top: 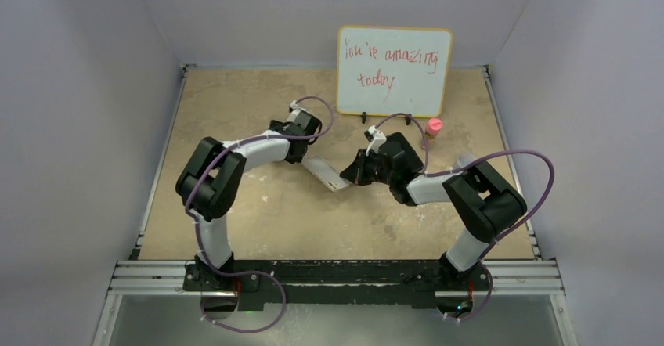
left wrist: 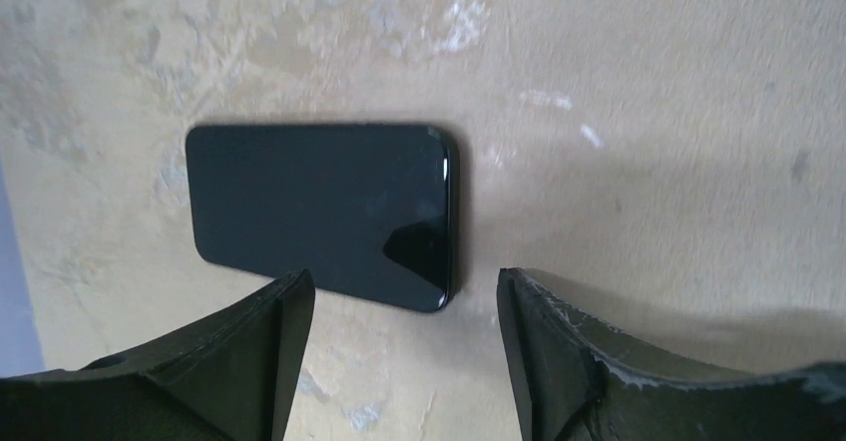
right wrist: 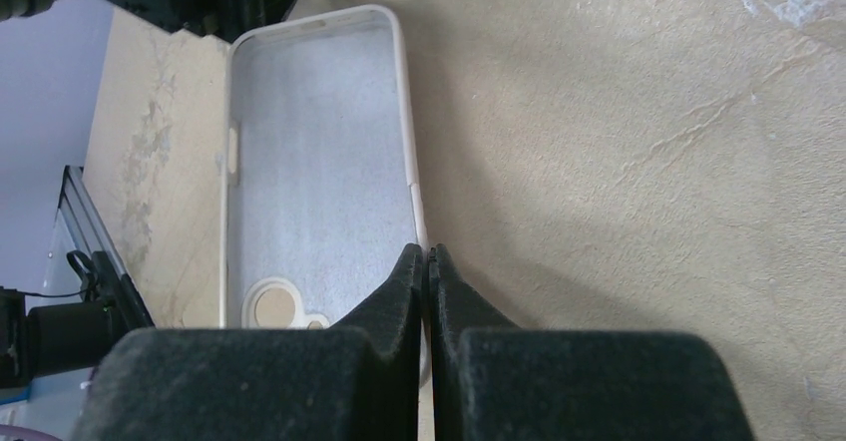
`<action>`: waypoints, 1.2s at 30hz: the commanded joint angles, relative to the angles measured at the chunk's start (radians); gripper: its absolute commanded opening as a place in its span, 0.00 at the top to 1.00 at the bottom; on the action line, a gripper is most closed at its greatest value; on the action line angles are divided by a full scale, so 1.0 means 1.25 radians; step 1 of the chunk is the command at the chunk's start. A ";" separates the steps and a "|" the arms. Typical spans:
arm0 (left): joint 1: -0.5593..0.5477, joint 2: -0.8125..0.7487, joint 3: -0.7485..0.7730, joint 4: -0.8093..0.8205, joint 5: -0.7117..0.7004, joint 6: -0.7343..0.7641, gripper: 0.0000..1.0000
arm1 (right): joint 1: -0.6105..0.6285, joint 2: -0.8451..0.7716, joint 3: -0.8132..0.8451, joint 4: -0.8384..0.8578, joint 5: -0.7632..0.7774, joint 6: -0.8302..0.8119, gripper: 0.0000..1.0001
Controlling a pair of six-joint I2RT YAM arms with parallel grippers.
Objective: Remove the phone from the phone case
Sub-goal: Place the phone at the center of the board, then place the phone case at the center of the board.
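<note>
Looking from the top camera, you find the white phone case (top: 329, 175) between the left gripper (top: 304, 156) and the right gripper (top: 351, 172), mid-table (top: 235, 111). At the left wrist, the black phone (left wrist: 319, 212) lies flat on the table, out of the case, with the jaws wide apart near it. At the right wrist, the right gripper is pinched on the empty case's side wall.

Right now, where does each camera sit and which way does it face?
Top external: above, behind the bases, facing down at the table; both arms show.
Left wrist: looks down at the phone; open left gripper shows.
Right wrist: looks along the empty phone case; right gripper pinches its wall.
Top and right wrist share the case.
</note>
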 commanded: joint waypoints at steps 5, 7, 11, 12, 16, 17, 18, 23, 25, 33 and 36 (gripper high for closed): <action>0.003 -0.232 -0.170 0.090 0.173 -0.149 0.30 | -0.003 -0.023 0.008 0.022 -0.004 -0.011 1.00; 0.004 -0.295 -0.193 0.097 0.186 -0.167 0.29 | -0.002 -0.023 0.010 0.024 -0.007 -0.013 1.00; 0.007 -0.385 -0.230 0.110 0.227 -0.214 0.28 | -0.003 -0.024 0.010 0.028 -0.008 -0.018 1.00; 0.006 -0.405 -0.245 0.126 0.258 -0.234 0.28 | -0.003 -0.025 0.009 0.027 -0.006 -0.018 1.00; 0.006 -0.453 -0.334 0.224 0.411 -0.345 0.28 | -0.002 -0.031 0.008 0.032 0.005 -0.025 1.00; 0.007 -0.461 -0.354 0.252 0.444 -0.371 0.28 | -0.003 -0.033 0.006 0.037 0.006 -0.027 1.00; 0.007 -0.469 -0.376 0.284 0.477 -0.400 0.28 | -0.002 -0.034 0.005 0.041 0.009 -0.028 1.00; 0.000 -0.476 -0.436 0.418 0.579 -0.504 0.28 | -0.003 -0.042 0.002 0.048 0.019 -0.030 1.00; -0.011 -0.470 -0.442 0.428 0.583 -0.516 0.28 | -0.003 -0.046 0.000 0.049 0.022 -0.032 1.00; -0.073 -0.437 -0.486 0.544 0.580 -0.602 0.32 | -0.002 -0.050 -0.002 0.050 0.021 -0.032 1.00; -0.089 -0.418 -0.482 0.557 0.574 -0.613 0.37 | -0.002 -0.053 -0.005 0.053 0.021 -0.032 1.00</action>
